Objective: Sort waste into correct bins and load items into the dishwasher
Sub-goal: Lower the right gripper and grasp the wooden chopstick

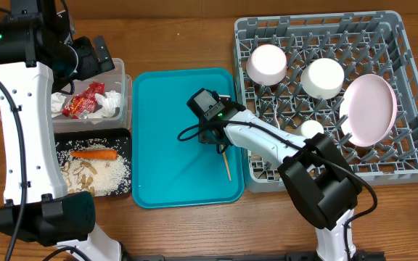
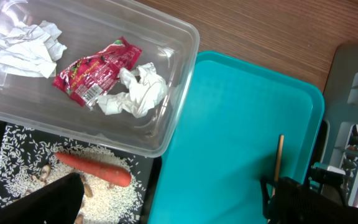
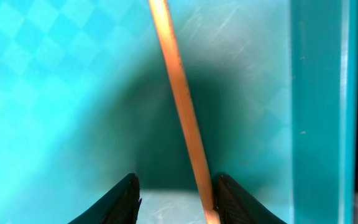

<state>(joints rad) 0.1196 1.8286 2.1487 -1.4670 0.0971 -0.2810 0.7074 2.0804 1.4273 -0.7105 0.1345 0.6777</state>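
Down low with the right gripper (image 3: pixel 176 198), jaws partway apart, straddling the wooden chopstick (image 3: pixel 180 106) without clamping it, close against one finger. Lying flat on the teal tray (image 3: pixel 55 93) near its rim, beside the dish rack (image 1: pixel 412 170). Over at the clear tub (image 1: pixel 125 80): left gripper (image 1: pixel 96 56) spread wide, nothing in it, above napkins (image 1: pixel 112 103) and red wrapper (image 1: pixel 83 100).

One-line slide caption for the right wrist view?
Right pincer open astride the wooden chopstick lying on the teal tray.
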